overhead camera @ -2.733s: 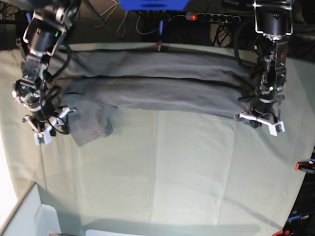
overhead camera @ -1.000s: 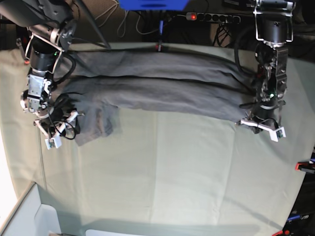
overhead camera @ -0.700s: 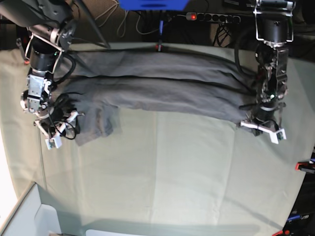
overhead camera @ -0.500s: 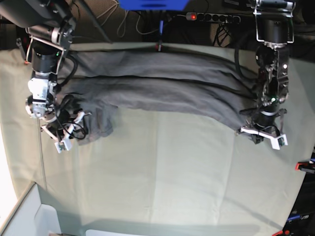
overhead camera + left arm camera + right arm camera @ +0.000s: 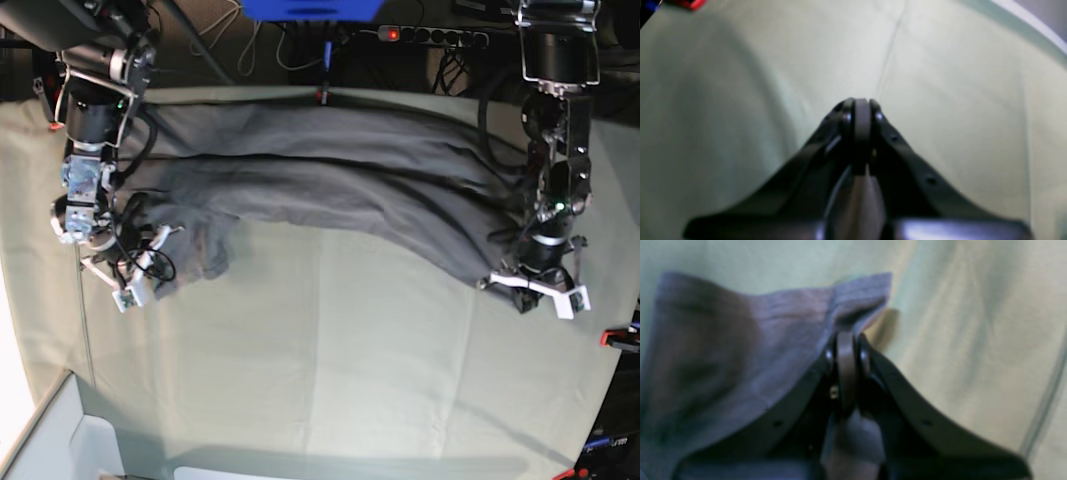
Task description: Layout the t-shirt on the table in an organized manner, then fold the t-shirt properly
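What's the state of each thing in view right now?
t-shirt: folded into a long band across the far side of the table, wrinkled, both ends gripped.
right gripper: shut on the t-shirt's sleeve end.
left gripper: shut on the t-shirt's other end.
table: covered in pale green cloth, faintly creased.

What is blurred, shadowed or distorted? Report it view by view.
Left wrist: soft focus throughout, the left gripper a dark blur. Right wrist: t-shirt smeared, shadow beside its raised edge. Base: sharper, fisheye-bowed table edges, glare at far left.
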`<state>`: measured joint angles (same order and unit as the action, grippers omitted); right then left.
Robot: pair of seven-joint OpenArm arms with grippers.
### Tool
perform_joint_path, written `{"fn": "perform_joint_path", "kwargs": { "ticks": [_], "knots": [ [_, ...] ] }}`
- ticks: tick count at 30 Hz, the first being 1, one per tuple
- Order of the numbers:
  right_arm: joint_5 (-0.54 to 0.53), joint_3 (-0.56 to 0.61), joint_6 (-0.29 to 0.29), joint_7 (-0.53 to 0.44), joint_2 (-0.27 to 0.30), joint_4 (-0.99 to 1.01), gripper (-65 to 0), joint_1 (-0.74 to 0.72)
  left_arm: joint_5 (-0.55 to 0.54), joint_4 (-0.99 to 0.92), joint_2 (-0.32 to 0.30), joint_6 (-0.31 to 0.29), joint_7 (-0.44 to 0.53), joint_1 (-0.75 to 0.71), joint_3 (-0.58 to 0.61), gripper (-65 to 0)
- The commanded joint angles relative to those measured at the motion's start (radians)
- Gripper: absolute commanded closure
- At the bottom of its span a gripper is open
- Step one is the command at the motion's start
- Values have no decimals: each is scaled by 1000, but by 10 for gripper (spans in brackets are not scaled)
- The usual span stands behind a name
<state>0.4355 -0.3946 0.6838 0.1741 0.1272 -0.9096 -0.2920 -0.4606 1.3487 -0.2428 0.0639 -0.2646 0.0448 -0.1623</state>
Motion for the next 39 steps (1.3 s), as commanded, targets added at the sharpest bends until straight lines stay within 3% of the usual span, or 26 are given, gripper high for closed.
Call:
{"fn": "perform_joint_path", "kwargs": {
  "ticks": [1,12,15,22,32,39],
  "knots": [
    [-17,-4,14,-34,13,-47,0,-20,-2,35,-10,-2,26,16,-4,-1],
    [-122,-7,14,-34,16,-286,0,-8,-2,35,-8,-3,26,99,0,-1],
    [-122,-70,14,-34,12,-332,0,-16,-2,35,-8,-3,26,128,0,-1],
    [-123,-218,14,-34,-33,-355,0,-68,-2,-13,-8,-5,26,189,28,-1],
    [-126,-281,14,-35,-107,-472,0,-19,-2,-28,-13,-5,31,192,23,-1],
    [-269,-280,14,-35,-126,-593,0,95,-2,15,-13,-5,32,181,22,-1]
  ]
}}
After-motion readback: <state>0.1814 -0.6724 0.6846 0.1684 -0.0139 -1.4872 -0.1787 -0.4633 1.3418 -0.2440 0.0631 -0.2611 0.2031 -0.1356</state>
